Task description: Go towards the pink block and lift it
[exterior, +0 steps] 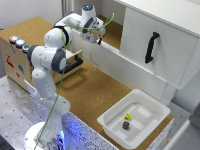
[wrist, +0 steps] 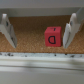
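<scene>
While my claw (wrist: 37, 32) hangs spread over the cork-floored shelf (wrist: 30, 30), the pink block (wrist: 52, 37) sits between its fingers — off-centre, almost touching one finger (wrist: 70, 30) — so I'd recentre before closing.

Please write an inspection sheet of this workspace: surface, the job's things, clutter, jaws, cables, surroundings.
Surface: cork-covered table, bare in the middle.
Job's things: pink block stands on cork between the fingers, closer to one; a dark letter is printed on its face. It is not lifted yet.
Clutter: white bin at the table edge holds a yellow block and a dark purple block.
Jaws: the gripper is open, astride the block, inside the shelf recess.
Cables: green cable runs along the arm.
Surroundings: white cabinet door with black handle; coloured buttons on a wooden box.
</scene>
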You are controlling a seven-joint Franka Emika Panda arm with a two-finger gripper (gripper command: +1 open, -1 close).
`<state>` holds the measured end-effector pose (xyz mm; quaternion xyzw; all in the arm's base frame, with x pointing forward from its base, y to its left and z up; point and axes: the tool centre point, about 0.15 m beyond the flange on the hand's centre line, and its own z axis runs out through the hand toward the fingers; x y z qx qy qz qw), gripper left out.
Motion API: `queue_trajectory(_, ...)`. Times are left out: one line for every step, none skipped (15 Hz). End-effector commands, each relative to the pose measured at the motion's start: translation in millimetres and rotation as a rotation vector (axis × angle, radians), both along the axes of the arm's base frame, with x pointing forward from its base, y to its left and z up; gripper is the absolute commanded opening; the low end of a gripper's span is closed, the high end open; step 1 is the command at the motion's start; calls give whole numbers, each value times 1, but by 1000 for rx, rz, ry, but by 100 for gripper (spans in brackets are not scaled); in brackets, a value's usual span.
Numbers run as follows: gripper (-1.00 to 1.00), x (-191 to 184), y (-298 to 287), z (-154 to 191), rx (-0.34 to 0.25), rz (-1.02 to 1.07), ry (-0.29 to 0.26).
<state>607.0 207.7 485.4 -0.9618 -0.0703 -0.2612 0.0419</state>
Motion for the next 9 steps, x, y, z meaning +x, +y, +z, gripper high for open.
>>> queue_trajectory(100, 54, 18, 5, -117, -168, 10)
queue_trajectory(100, 57, 15, 4, -117, -181, 12)
queue_trajectory(100, 59, 10, 2, -102, -193, 24)
queue_trajectory(100, 60, 4, 0, -98, -207, 32)
queue_trajectory(100, 61, 0, -4, -91, -213, 48)
queue_trajectory(100, 64, -3, -8, -84, -208, 66)
queue_trajectory(100, 65, -10, -9, -81, -215, 73)
queue_trajectory(100, 67, -14, -12, -60, -210, 78)
queue_trajectory(100, 69, -19, -12, -53, -203, 71)
